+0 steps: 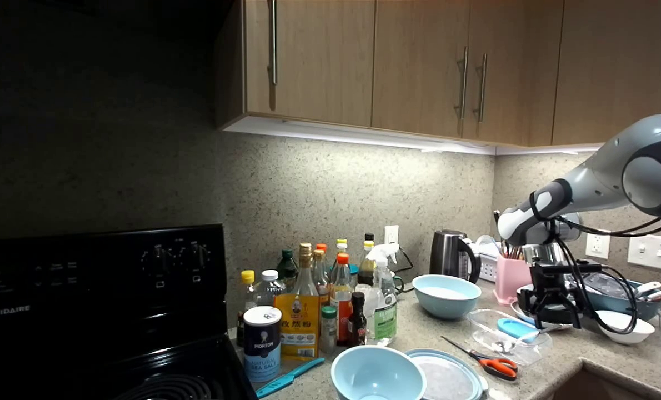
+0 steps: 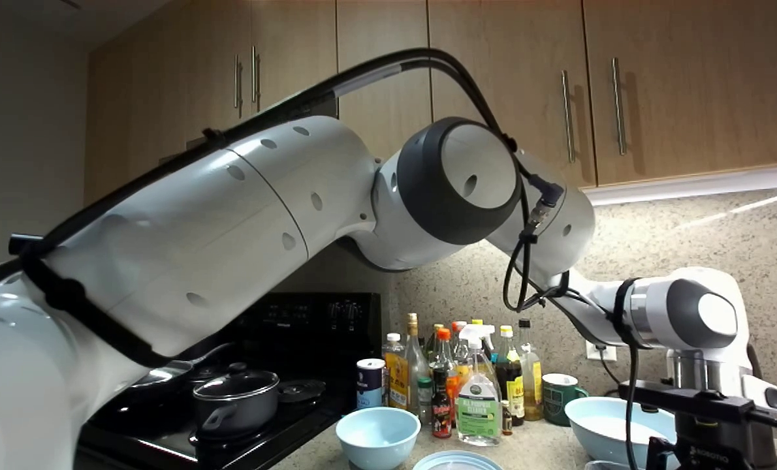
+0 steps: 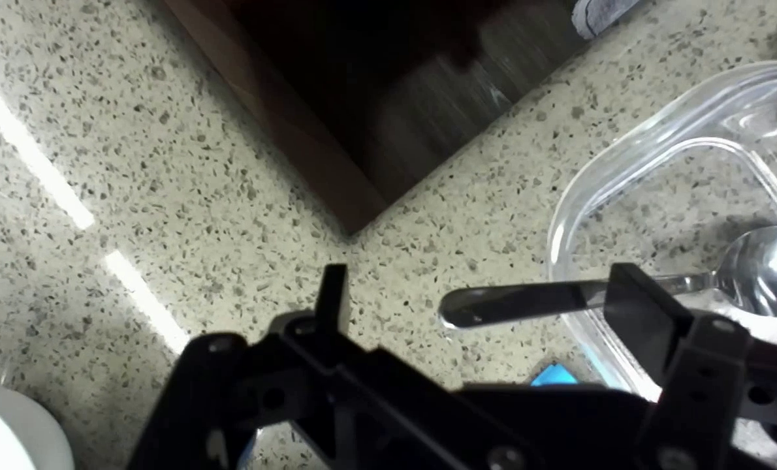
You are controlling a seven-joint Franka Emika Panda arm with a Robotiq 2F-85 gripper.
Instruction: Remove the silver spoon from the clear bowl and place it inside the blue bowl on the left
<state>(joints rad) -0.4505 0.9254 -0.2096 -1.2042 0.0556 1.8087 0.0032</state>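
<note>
In the wrist view, a silver spoon (image 3: 555, 301) is seen in a clear container (image 3: 563, 241) on a speckled tabletop (image 3: 199, 215). Its rounded end is inside, and its handle is propped over the rim. The fingers (image 3: 333, 294) are spread wide apart and nothing is gripped; the handle is seen between them, part of the spoon being hidden behind one finger. A white bowl (image 3: 29, 427) is cut off by the lower left corner.

In an exterior view, the arm (image 1: 591, 183) is stretched in from the right, and the fingers are pointed down close to the spoon's handle; whether it is touched cannot be told. Orange-handled scissors (image 1: 482, 361) are laid near the container. Well apart from it, the blue bowl (image 1: 379, 366) is set just beside a round lid (image 1: 442, 375), near a spray bottle (image 1: 385, 318).

In an exterior view, the blue bowl (image 2: 379, 434) is shown near the stove (image 2: 303, 313), on which a lidded pot (image 2: 241, 403) is placed. The fingers are largely cut off by the lower edge.
</note>
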